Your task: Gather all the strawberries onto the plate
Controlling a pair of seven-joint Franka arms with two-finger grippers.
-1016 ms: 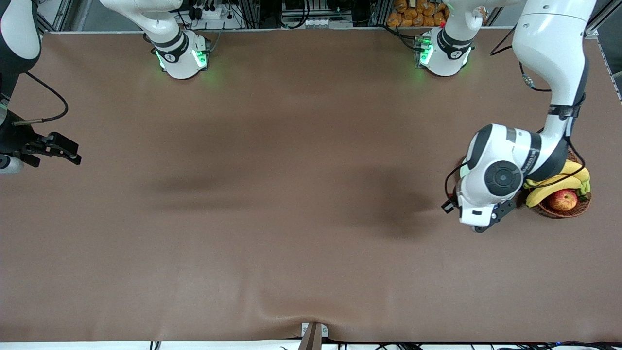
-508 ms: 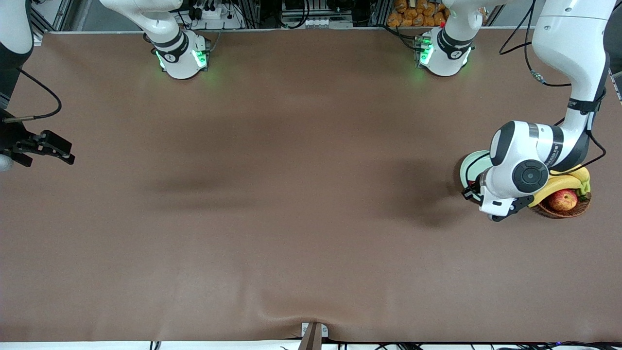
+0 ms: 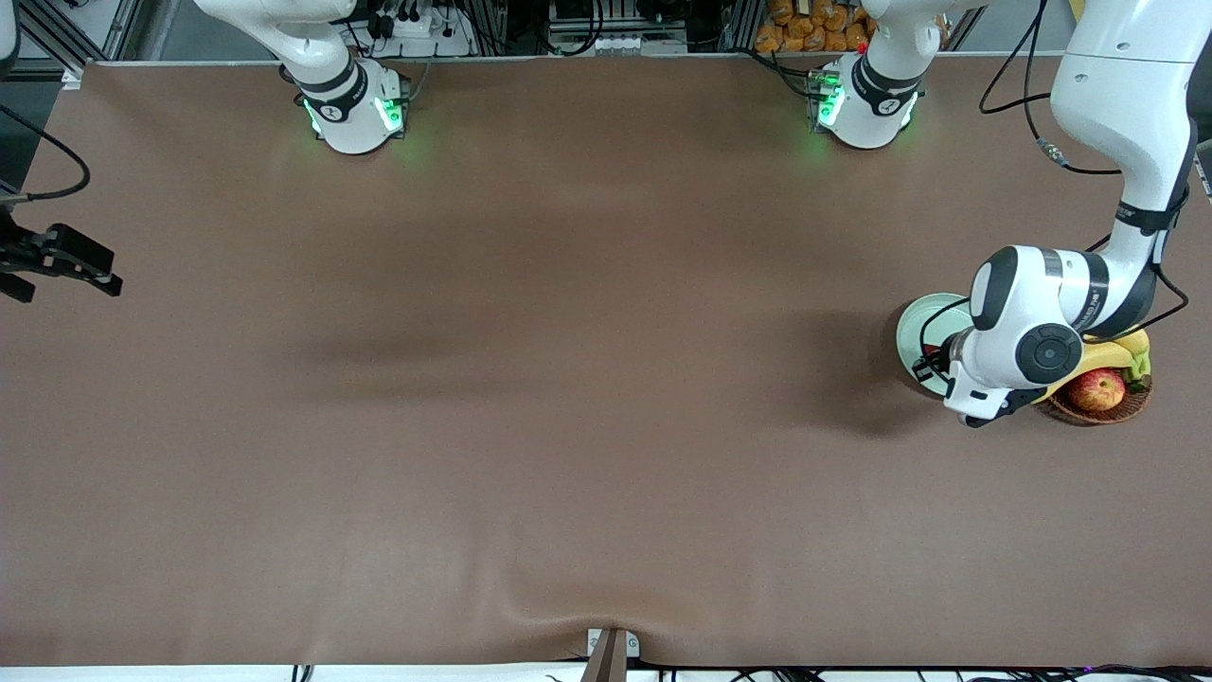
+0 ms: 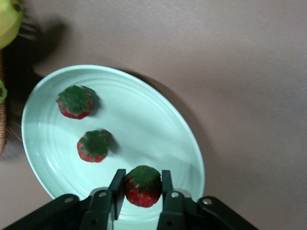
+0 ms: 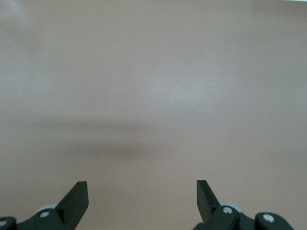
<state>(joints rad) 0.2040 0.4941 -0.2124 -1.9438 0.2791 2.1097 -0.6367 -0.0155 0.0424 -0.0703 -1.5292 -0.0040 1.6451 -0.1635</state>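
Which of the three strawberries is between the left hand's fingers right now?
The strawberry over the plate, flanked by the left hand's fingers; the other two lie loose on the plate.

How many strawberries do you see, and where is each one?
3. Two strawberries lie in the plate. The third is between the fingers of the left hand, over the plate.

Left gripper [image 4: 142, 189] nearly closed, right gripper [image 5: 142, 197] waits wide apart
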